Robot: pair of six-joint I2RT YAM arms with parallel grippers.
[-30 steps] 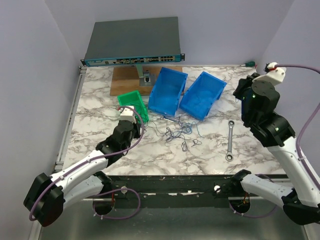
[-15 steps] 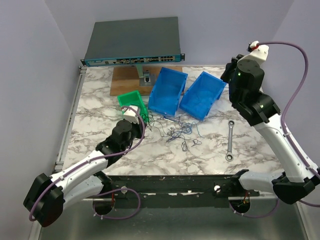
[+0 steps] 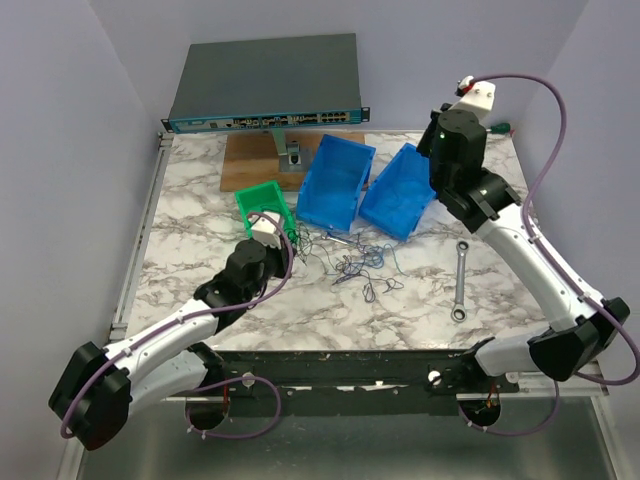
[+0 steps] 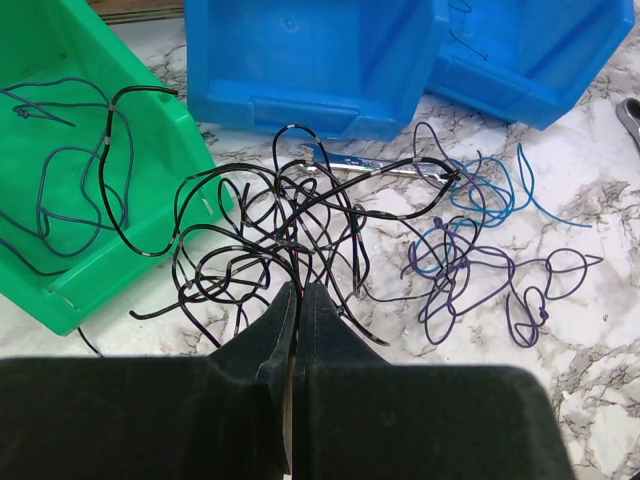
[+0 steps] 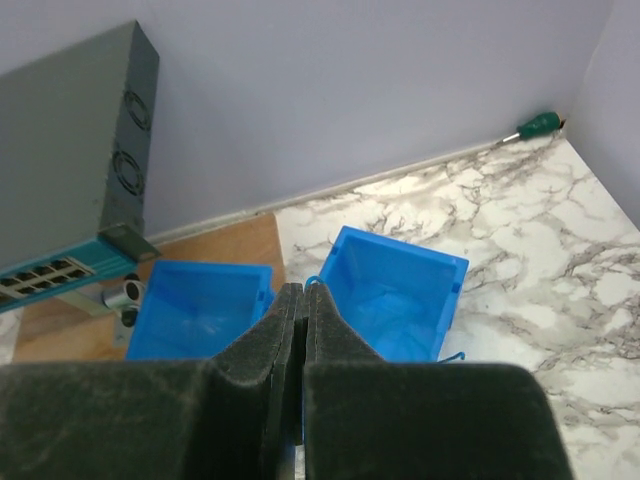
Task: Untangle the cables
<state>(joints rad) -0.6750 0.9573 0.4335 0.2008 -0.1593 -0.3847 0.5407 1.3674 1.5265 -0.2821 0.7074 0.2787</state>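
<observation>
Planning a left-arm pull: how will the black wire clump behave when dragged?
Probably floppy: the black wire clump lies in loose loops, so it should stretch out rather than move whole. It may snag: strands cross the blue and purple wires, and one loop lies in the green bin.

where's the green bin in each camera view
top external: green bin sits left of centre, beside the blue bins.
left wrist: it fills the upper left corner.
right wrist: not in it.
shared landmark: the left blue bin shows in all three.
</observation>
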